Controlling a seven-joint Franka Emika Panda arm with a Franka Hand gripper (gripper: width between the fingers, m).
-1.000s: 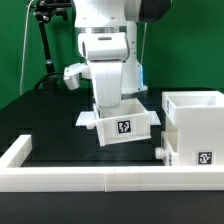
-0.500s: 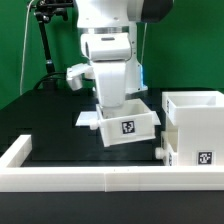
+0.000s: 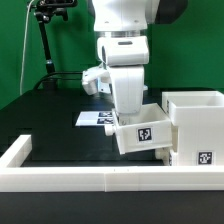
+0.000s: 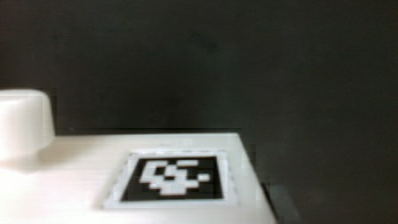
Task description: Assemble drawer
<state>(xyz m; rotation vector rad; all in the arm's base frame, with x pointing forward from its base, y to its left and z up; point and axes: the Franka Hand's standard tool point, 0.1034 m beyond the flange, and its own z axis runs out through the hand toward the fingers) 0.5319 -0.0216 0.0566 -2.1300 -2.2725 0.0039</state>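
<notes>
The white Franka arm's two-finger gripper (image 3: 131, 100) reaches down into a small white open-top plastic tray (image 3: 143, 132) bearing a black-and-white square tag on its front face. The tray sits tilted, its tagged face angled toward the exterior view's left, and appears held clear of the black table (image 3: 60, 125). The fingertips are hidden inside the tray, pinching its wall.

The tray is just beside the tall white boxy housing (image 3: 197, 125) at the exterior view's right, apparently touching its near side.

The flat white marker board (image 3: 95, 119) lies on the table behind the tray.

A low white rim (image 3: 90, 170) borders the table front.

The wrist view shows a blurred white surface carrying one tag (image 4: 173, 178).
</notes>
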